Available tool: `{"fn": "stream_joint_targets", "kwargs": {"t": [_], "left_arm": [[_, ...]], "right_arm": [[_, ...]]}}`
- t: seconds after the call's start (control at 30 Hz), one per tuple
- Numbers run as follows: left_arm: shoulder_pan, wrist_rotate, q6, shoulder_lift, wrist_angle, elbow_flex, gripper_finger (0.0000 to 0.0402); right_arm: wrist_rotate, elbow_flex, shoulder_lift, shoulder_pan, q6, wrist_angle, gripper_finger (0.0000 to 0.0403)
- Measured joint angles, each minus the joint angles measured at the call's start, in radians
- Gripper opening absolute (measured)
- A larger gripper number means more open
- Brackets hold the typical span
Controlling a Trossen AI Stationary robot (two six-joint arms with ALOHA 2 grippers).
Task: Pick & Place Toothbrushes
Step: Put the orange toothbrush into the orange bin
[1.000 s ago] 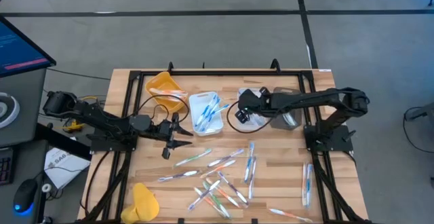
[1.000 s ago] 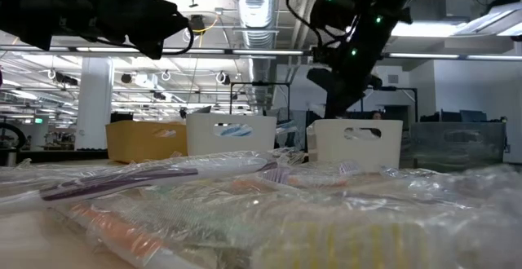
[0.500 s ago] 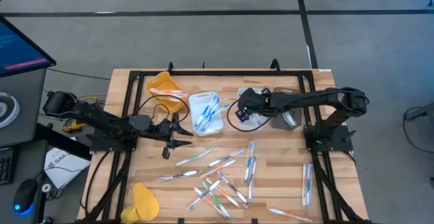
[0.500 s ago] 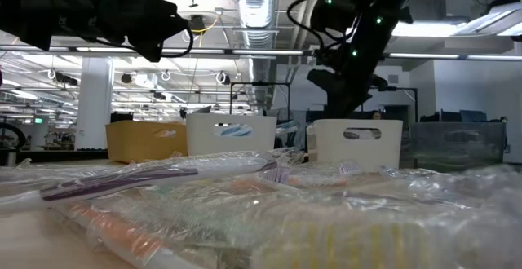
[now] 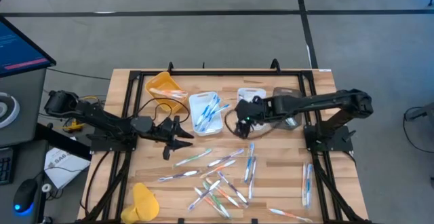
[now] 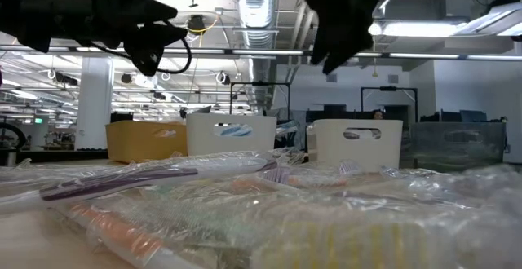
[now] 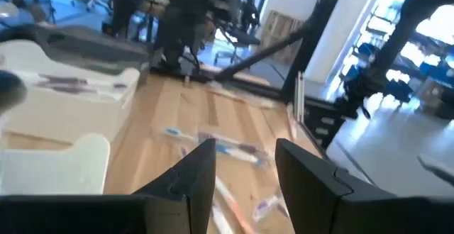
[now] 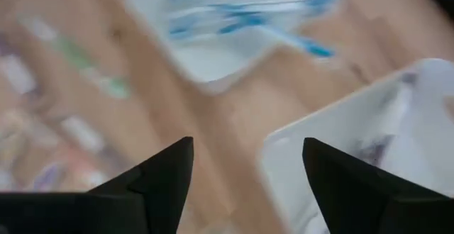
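**Between two bins, an empty right claw heads for the loose pile**

Near the frame's centre in the high view, the right gripper (image 5: 245, 119) hangs with fingers spread wide and nothing between them, beside the white tray (image 5: 252, 96), probably so it can reach fresh stock. Most toothbrushes (image 5: 220, 176) lie scattered across the lower middle of the table (image 5: 319, 203); blue ones fill the middle tray (image 5: 194, 121), apparently sorted by colour. Left of centre, the left gripper (image 5: 171, 137) waits half-spread and empty.
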Motion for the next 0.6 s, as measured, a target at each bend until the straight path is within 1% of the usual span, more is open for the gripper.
{"fn": "stream_joint_targets", "kwargs": {"t": [0.07,0.17,0.23,0.3,0.43,0.6], "left_arm": [[-0.011,-0.036,0.001,0.022,0.024,0.001,0.0140],[-0.020,-0.068,0.002,0.058,0.076,0.000,0.0140],[-0.020,-0.073,0.002,0.083,0.109,0.000,0.0140],[-0.020,-0.074,0.000,0.112,0.154,0.000,0.0140],[-0.020,-0.074,-0.005,0.164,0.232,0.000,0.0140],[-0.020,-0.077,-0.047,0.236,0.312,0.000,0.0140]], "right_arm": [[-0.017,0.036,-0.001,0.038,0.017,-0.052,0.0260],[-0.017,0.085,0.000,0.105,0.126,-0.131,0.0260],[-0.039,0.104,0.000,0.160,0.178,-0.161,0.0260],[-0.065,0.105,0.000,0.225,0.206,-0.168,0.0260],[-0.068,0.105,0.006,0.370,0.278,-0.188,0.0260],[-0.067,0.103,0.022,0.546,0.457,-0.206,0.0260]]}}
